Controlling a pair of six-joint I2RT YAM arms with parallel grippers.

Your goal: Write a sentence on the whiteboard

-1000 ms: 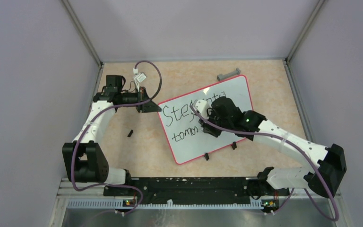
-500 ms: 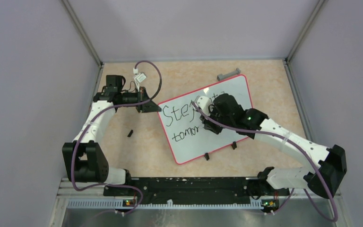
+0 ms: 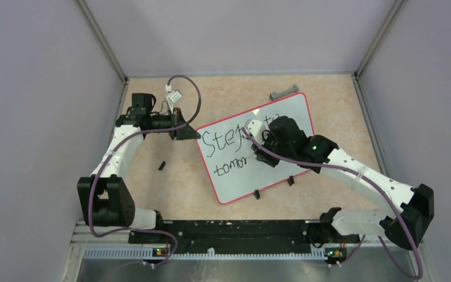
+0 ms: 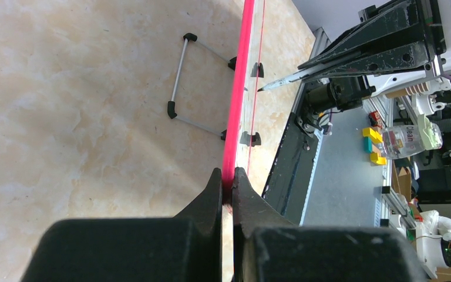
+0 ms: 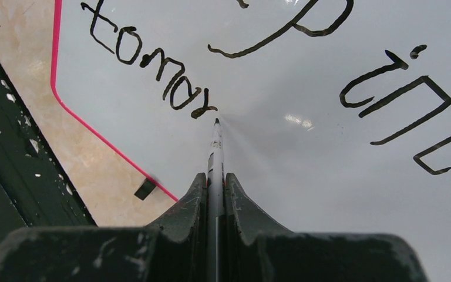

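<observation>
The whiteboard lies tilted on the table, with a pink-red rim. The sentence is in black marker: a first line starting with a large "S" and a second line reading "tomor". My left gripper is shut on the board's left rim, with the jaws pinching the pink edge. My right gripper is over the board's middle, shut on a thin marker. The marker's tip hovers just off the board, by the last "r". The arm hides part of the first line.
Two small black clips sit on the board's near edge. A grey bar lies beyond the board's far corner. A small black cap lies on the table left of the board. A wire stand shows under the board.
My right gripper has moved a little to the right along the second line with the marker, and more of the last letter now shows there. The left gripper has not moved.
</observation>
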